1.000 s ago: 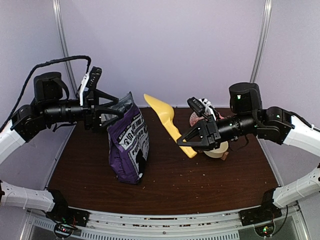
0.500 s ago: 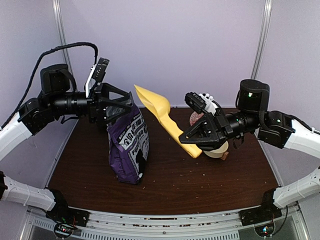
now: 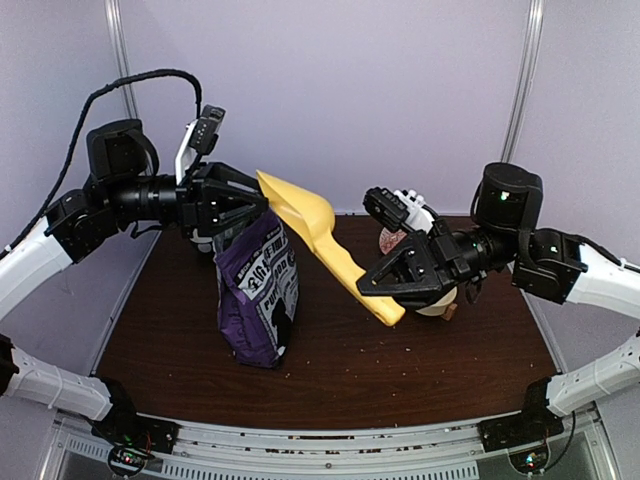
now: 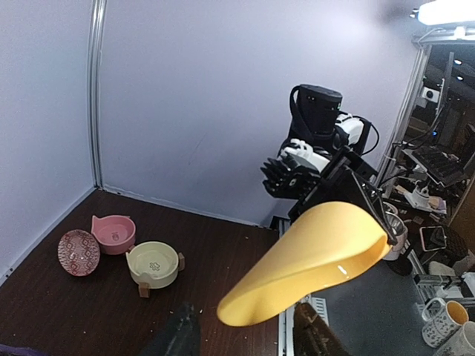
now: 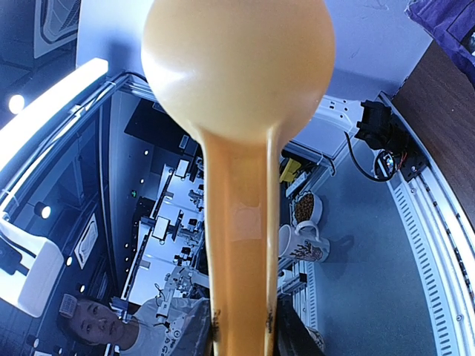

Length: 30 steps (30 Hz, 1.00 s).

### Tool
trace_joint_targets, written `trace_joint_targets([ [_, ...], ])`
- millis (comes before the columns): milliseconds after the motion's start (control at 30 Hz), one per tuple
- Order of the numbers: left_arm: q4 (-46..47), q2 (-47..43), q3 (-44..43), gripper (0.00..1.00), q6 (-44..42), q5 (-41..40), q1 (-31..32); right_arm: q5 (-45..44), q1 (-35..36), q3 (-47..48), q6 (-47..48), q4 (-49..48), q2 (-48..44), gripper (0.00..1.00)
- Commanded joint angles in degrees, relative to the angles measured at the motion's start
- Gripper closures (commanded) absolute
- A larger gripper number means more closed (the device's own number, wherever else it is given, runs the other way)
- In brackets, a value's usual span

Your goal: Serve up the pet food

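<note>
Tabletop (image 3: 400,370) dark brown, walls (image 3: 400,100) lilac; right end effector (image 3: 385,290) grips yellow scoop (image 3: 310,225); left end effector (image 3: 245,205) state unclear

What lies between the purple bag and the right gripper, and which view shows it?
The yellow scoop: its handle is held in the right gripper, its bowl end by the top of the purple bag. The top view shows it.

"Where could an arm pass?"

"Low across the table's (image 3: 400,370) front, right of the standing bag (image 3: 258,300)."

"And higher up?"

"The scoop (image 3: 310,225) slants across the middle, its mouth just beside the bag's top. Behind it, three bowls (image 4: 152,263) sit bunched at the back right, near the right gripper (image 3: 383,290)."
</note>
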State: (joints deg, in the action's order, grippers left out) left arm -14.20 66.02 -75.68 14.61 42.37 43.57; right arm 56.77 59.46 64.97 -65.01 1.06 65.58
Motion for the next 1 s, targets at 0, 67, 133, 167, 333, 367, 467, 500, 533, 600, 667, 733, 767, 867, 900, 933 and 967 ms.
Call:
trace_joint_targets([
  [0, 5.2, 0.0, -1.1, 0.57, 1.9, 2.9, 0.2, 0.8, 0.4, -0.9, -0.6, -3.3, -0.6, 0.88],
  [67, 6.1, 0.0, -0.8, 0.59, 2.6, 3.2, 0.2, 0.9, 0.4, -1.0, -0.6, -3.5, -0.6, 0.88],
  [133, 6.8, 0.1, -0.7, 0.6, 3.1, 3.6, 0.2, 0.8, 0.5, -1.1, -0.6, -3.4, -0.6, 0.88],
  [167, 7.2, 0.2, -0.7, 0.62, 3.3, 3.8, 0.2, 0.9, 0.6, -1.1, -0.7, -3.5, -0.6, 0.87],
  [333, 7.3, 0.7, -0.6, 0.74, 3.1, 3.6, 0.2, 0.8, 0.7, -1.3, -0.9, -4.1, -0.3, 0.88],
  [367, 7.3, 0.7, -0.6, 0.77, 3.1, 3.7, 0.2, 0.9, 0.8, -1.2, -1.0, -4.1, -0.3, 0.88],
  [467, 7.1, 0.8, -0.5, 0.85, 3.1, 4.1, 0.2, 0.9, 0.7, -1.3, -1.1, -4.0, -0.2, 0.88],
  [500, 7.0, 0.7, -0.4, 0.87, 3.0, 4.2, 0.2, 0.9, 0.8, -1.3, -1.0, -4.1, -0.2, 0.88],
  [533, 7.0, 0.7, -0.3, 0.89, 2.9, 4.3, 0.2, 0.9, 0.8, -1.3, -1.0, -4.2, -0.2, 0.88],
  [600, 7.0, 0.6, 0.0, 0.94, 2.8, 4.5, 0.2, 0.8, 0.7, -1.3, -1.2, -4.4, -0.1, 0.88],
  [667, 7.2, 0.5, 0.3, 0.98, 2.8, 4.6, 0.2, 0.8, 0.7, -1.3, -1.2, -4.5, 0.1, 0.88],
  [733, 7.4, 0.5, 0.6, 1.0, 2.8, 4.7, 0.2, 0.9, 0.8, -1.4, -1.2, -4.5, 0.2, 0.87],
  [767, 7.4, 0.4, 0.7, 1.0, 2.7, 4.9, 0.2, 0.8, 0.8, -1.4, -1.2, -4.4, 0.2, 0.85],
  [867, 7.0, 0.3, 1.0, 1.0, 2.4, 4.8, 0.2, 0.0, 0.5, -1.2, -0.6, -3.5, 0.3, 0.68],
  [900, 6.8, 0.2, 1.3, 1.0, 2.4, 4.5, 0.2, -0.5, 0.2, -1.1, -0.2, -2.9, 0.2, 0.57],
  [933, 6.5, 0.1, 1.5, 1.0, 2.4, 4.2, 0.2, -1.2, 0.0, -0.9, 0.6, -2.1, 0.0, 0.45],
  [967, 6.3, -0.2, 1.8, 1.0, 2.4, 3.5, 0.2, -2.5, -0.9, -0.8, 1.5, -0.9, -0.3, 0.36],
])
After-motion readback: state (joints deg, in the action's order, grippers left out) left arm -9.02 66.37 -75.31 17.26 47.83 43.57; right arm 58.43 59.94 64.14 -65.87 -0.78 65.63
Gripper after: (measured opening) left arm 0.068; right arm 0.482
